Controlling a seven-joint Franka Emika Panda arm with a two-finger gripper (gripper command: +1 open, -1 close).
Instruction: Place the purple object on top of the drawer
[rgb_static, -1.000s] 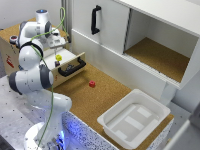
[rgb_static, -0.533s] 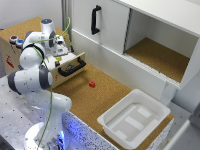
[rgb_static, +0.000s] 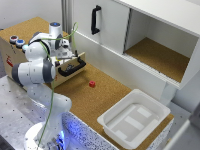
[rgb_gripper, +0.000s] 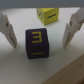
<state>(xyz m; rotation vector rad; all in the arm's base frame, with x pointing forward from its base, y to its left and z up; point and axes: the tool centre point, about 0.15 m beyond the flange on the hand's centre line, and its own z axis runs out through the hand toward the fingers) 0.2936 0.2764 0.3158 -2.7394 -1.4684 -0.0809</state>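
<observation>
In the wrist view a purple cube (rgb_gripper: 39, 42) with a yellow mark on its face lies on a pale floor. My gripper (rgb_gripper: 40, 45) is open, with one finger (rgb_gripper: 8, 30) on each side of the cube and a gap between each finger and the cube. The exterior view shows the hand (rgb_static: 64, 47) lowered over the pulled-out front of the drawer (rgb_static: 30, 27), just behind its black bar handle (rgb_static: 73, 67). There the arm hides the purple cube.
A yellow cube (rgb_gripper: 47, 15) lies just beyond the purple one. Three small round objects (rgb_static: 17, 41) sit on the drawer unit's cork top. A small red block (rgb_static: 92, 84) rests on the cork table, a white bin (rgb_static: 132, 119) stands at the exterior view's right, and a white cabinet (rgb_static: 112, 30) stands behind.
The arm has swung from above the drawer unit's top toward the exterior view's right. It has lowered the hand to the open drawer front.
</observation>
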